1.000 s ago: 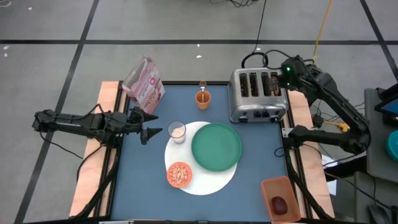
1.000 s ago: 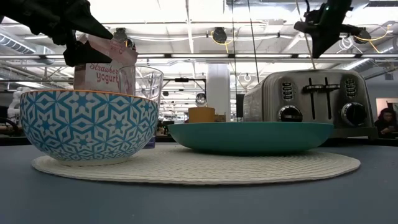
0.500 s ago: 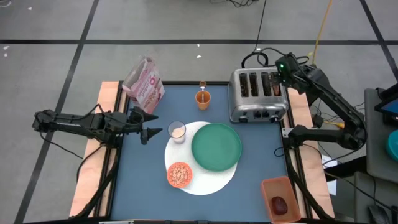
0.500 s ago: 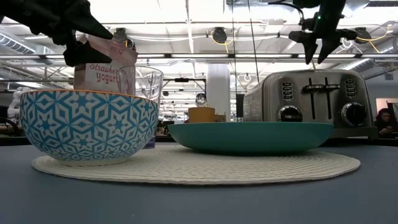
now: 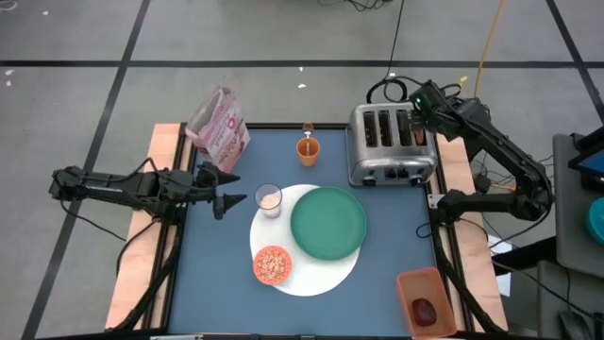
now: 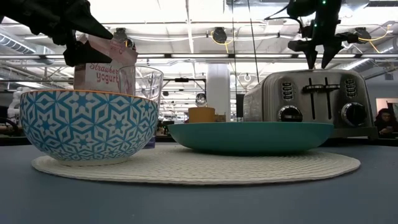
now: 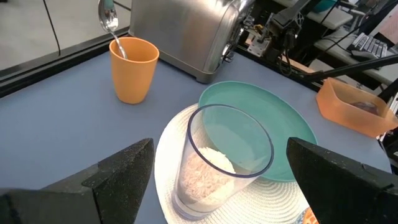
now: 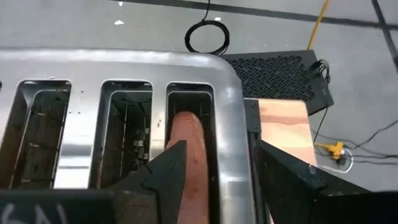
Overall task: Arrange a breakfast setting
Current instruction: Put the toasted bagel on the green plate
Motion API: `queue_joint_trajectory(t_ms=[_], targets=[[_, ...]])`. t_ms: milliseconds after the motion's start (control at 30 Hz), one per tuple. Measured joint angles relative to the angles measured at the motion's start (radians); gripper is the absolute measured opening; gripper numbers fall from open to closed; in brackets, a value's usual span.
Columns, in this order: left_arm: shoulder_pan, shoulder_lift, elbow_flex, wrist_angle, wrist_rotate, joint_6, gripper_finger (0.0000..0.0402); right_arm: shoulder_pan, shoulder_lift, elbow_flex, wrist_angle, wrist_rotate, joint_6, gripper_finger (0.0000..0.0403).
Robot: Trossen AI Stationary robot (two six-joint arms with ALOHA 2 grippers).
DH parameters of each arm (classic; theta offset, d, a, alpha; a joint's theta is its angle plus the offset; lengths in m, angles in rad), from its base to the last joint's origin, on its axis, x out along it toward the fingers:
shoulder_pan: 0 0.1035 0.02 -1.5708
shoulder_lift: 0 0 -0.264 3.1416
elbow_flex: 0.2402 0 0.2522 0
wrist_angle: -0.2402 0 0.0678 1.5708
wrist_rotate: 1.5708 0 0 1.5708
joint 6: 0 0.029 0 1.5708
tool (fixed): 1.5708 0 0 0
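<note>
Two tools out: right tool (image 8: 214, 180) hangs half-spread over the toaster (image 5: 389, 144) slot with the bagel (image 8: 189, 162); left tool (image 5: 229, 201) spread wide beside the milk glass (image 5: 269, 199).

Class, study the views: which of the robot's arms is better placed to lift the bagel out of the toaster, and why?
Right. The right gripper hangs open directly above the toaster, fingers straddling the bagel in its slot. The left gripper waits across the table by the milk glass.
</note>
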Motion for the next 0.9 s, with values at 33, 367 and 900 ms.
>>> queue_joint_trajectory(t_ms=[33, 367, 900], targets=[[0.000, 0.000, 0.000, 0.000, 0.000, 0.000, 0.0370, 0.000, 0.005, 0.000, -0.002, -0.014, 0.016, 0.0179], [0.000, 0.000, 0.000, 0.000, 0.000, 0.001, 0.0370, -0.001, 0.036, 0.000, -0.032, -0.040, 0.052, 0.0178], [0.000, 0.000, 0.000, 0.000, 0.000, 0.001, 0.0370, -0.003, 0.038, -0.020, -0.010, -0.107, 0.062, 0.0178]])
